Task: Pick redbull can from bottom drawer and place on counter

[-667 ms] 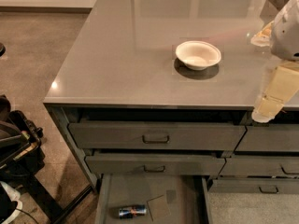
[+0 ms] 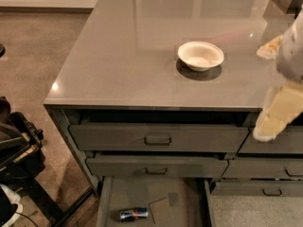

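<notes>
Redbull can [image 2: 133, 214] lies sideways in the open bottom drawer [image 2: 189, 207], well below-left of the jaws, which hang at the counter [image 2: 142, 56] front edge. They are fully open. We descend low, then grip across the can's body.
</notes>
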Robot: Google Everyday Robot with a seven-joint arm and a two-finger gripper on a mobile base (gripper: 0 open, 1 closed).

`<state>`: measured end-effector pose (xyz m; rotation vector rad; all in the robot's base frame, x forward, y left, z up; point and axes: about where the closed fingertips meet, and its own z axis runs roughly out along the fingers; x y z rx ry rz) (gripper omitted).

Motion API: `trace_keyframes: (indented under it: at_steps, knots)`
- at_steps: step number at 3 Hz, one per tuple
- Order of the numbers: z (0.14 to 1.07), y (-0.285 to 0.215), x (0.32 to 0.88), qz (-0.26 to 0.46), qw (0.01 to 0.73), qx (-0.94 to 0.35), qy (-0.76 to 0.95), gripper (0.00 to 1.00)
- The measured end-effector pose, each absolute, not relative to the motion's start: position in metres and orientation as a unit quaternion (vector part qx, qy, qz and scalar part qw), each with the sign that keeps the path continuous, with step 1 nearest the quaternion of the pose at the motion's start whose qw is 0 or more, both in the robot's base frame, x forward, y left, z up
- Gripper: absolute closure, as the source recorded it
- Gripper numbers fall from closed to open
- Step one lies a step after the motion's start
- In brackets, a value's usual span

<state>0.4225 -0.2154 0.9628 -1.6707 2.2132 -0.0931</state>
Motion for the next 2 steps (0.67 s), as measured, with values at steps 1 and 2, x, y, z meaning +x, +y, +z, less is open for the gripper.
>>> trace_keyframes:
  at_steps: [1,2]
  knots:
    - [0.947,-0.2,0.378,-0.021,0.24,-0.581,0.777,0.0]
    - [0.902,-0.187,0.353,0.008,0.286,-0.57,0.77,0.0]
